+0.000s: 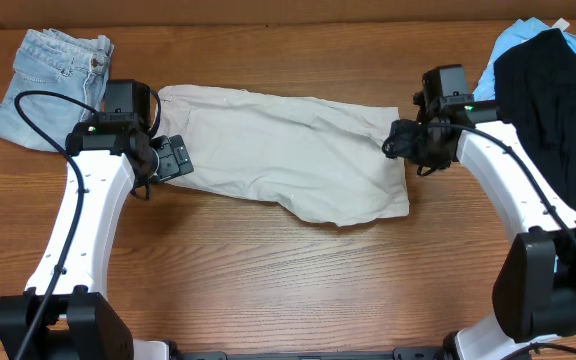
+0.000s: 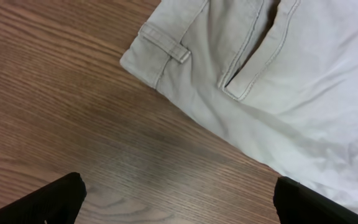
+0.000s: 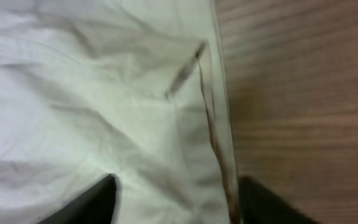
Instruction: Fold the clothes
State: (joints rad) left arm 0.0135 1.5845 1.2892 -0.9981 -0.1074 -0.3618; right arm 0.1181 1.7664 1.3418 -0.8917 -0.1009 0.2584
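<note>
Bench [image 1: 268, 280], mid-task: the khaki shorts [image 1: 288, 150] lie spread flat across the middle, their long axis running from one arm to the other, waistband end toward the left arm and leg hems toward the right.

We find the left end effector [image 1: 173, 157] just off the waistband's near corner. In its wrist view the two fingers [image 2: 61, 199] stand wide apart over bare wood with nothing between them. The corner with its belt loop [image 2: 166, 46] lies ahead and to one side, close but apart. The right end effector [image 1: 400, 140] sits at the opposite end, over the hem edge [image 3: 216, 124]. Its jaws are also parted, and the cloth's border runs between them. We cannot tell from the blurred wrist picture whether either finger touches the fabric, and we see no pinch.

Each arm is nearest its own short end, so we judge that the coming fold turns on that left-to-right axis. The right arm is already over cloth, while the left would first have to close the small gap to the waistband corner.

The fly button does not show in any view. The overhead view hides the cloth under both wrists, and the lower hem bulges unevenly toward the front edge. The denim shorts [image 1: 53, 85] lie bunched at the far left corner. A black garment [image 1: 553, 100] over a sky-blue garment [image 1: 513, 55] sits at the far right, partly cut off by the frame. Both lie well clear of the khaki pair.
</note>
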